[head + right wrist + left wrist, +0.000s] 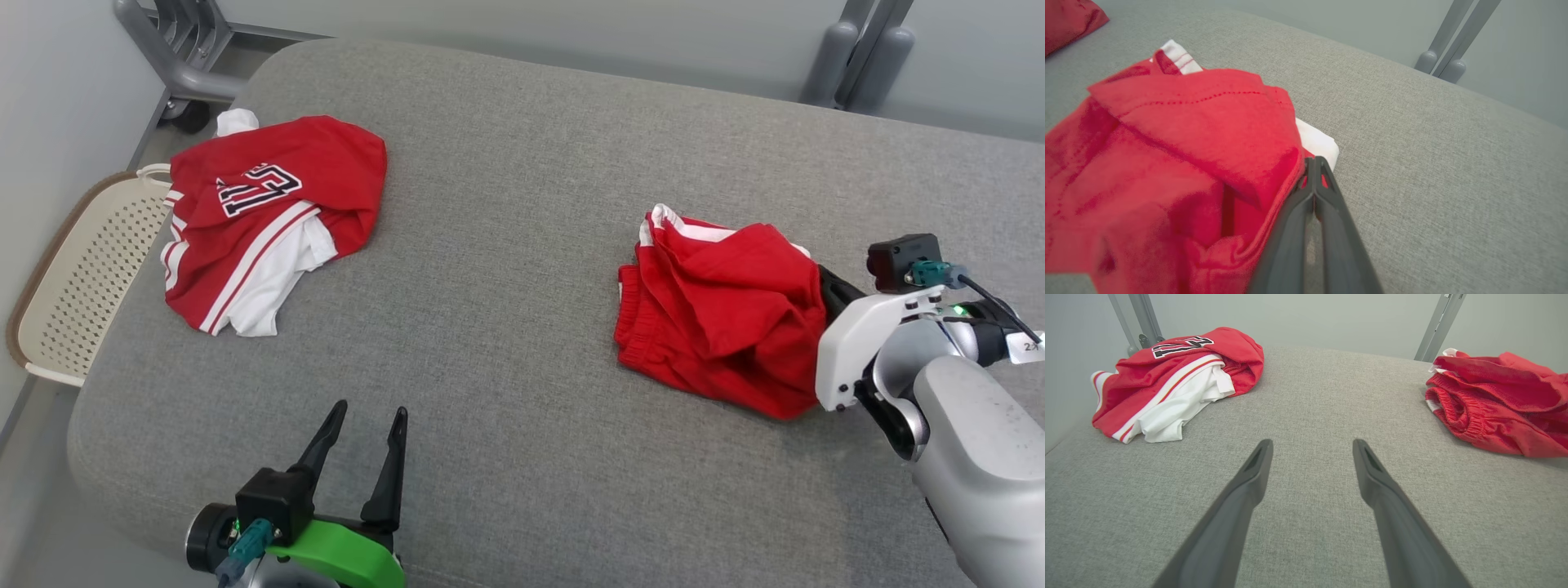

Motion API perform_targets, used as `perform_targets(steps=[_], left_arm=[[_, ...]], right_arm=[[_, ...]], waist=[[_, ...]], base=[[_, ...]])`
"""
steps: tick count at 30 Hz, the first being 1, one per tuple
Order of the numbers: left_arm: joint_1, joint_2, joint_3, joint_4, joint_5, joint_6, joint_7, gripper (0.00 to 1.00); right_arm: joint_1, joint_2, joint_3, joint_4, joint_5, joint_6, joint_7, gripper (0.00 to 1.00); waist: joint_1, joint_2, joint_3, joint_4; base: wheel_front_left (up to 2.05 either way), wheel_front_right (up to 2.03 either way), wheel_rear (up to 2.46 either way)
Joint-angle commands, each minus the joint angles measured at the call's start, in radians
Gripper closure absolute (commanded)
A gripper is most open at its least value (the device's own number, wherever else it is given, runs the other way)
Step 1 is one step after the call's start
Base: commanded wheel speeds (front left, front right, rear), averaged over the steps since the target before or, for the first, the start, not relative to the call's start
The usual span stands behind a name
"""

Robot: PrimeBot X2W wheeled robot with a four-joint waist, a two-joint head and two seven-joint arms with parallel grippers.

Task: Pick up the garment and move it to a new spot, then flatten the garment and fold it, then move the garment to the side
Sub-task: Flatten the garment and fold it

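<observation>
at the far left a cream perforated basket [82, 286] sits low beside the grey cushion [522, 163], partly off its edge. on the cushion's left part lies a crumpled red and white jersey [269, 212], number side up, its white lining spilling out at the near side. at the near edge, right of the jersey and well apart from it, the left gripper [369, 408] hovers over bare grey fabric with its jaws released and spread wide, nothing between them; the left wrist view shows the fingers [1249, 490] pointing across the cushion between the two garments. further right, the red shorts [718, 318] lie bunched in a heap on the cushion's right part, elastic waistband toward the left, a white strip showing at the far side. the right gripper [1314, 161] meets the heap's right edge, jaws clenched together on a fold of the red fabric next to a white patch. grey frame legs [857, 57] stand behind the cushion.
</observation>
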Motion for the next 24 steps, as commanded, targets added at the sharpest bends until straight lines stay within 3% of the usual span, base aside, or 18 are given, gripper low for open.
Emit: perform_targets(steps=[1,11,17,24], left_arm=[[-0.002,0.007,0.003,0.001,0.007,0.000,-0.003,0.00],[0.014,0.007,0.010,0.007,-0.006,0.006,-0.003,0.00],[0.022,0.005,0.016,0.005,-0.010,0.010,-0.003,0.00],[0.022,0.002,0.018,0.005,-0.010,0.010,-0.003,0.00]], right_arm=[[-0.008,-0.001,0.021,-0.007,0.025,-0.001,-0.002,1.00],[0.062,-0.029,0.239,-0.152,0.189,-0.001,0.080,1.00],[0.116,-0.053,0.334,-0.244,0.183,-0.001,0.131,1.00],[0.127,-0.013,0.350,-0.259,0.156,-0.001,0.126,1.00]], waist=[[0.0000,-0.0001,-0.002,0.001],[0.0000,-0.0001,-0.032,0.000],[0.0000,-0.0001,-0.049,-0.010],[0.0000,-0.0001,-0.057,-0.016]], base=[[0.00,0.00,0.00],[0.00,0.00,0.00],[0.00,0.00,0.00],[0.00,0.00,0.00]])
